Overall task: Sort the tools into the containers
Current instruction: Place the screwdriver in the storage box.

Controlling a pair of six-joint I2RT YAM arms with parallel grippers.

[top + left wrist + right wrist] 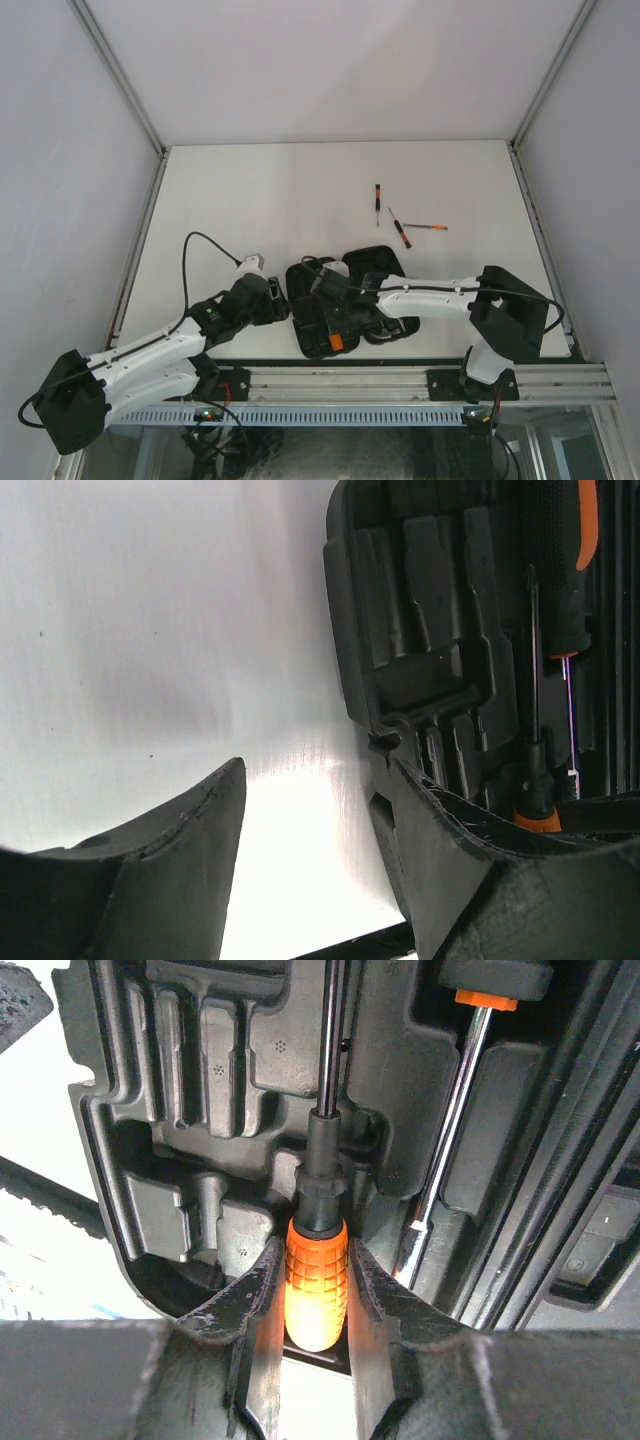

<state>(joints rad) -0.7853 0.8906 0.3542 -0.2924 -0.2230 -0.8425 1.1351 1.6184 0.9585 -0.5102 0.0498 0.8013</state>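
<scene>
Right gripper (316, 1260) is shown closed on a screwdriver (322, 1160), its two black fingers (255, 1300) clamped against either side of the handle. That handle is bright orange and dimpled, topped by a black collar, and a thin dark shaft runs straight ahead of the gripper. Directly beneath and ahead of the gripper lies the tool case (200, 1080), a black plastic shell opened flat, with stepped slots moulded into it. Just beside the held tool, a second screwdriver (455, 1120) with a bright metal shaft and an orange collar is seated in a long slot.

Left gripper (312, 770) is shown open, with only white table (150, 630) between its fingers. The rounded rim of the case (430, 630) is found right at one finger (470, 860); whether they touch cannot be told. Beyond that finger, a black-and-orange handle (565, 570) is seen inside the case.

Only from the top view is the whole layout given. The left gripper (272, 300) is placed just beside the edge of the case (318, 325) and the right gripper (335, 288) over its middle, with the orange handle (337, 342) on the side nearer the arm bases. Well beyond the right gripper, three loose screwdrivers (400, 232) are scattered on the table, apart from the case. The grip on the orange handle is made plain only by the right wrist view.
</scene>
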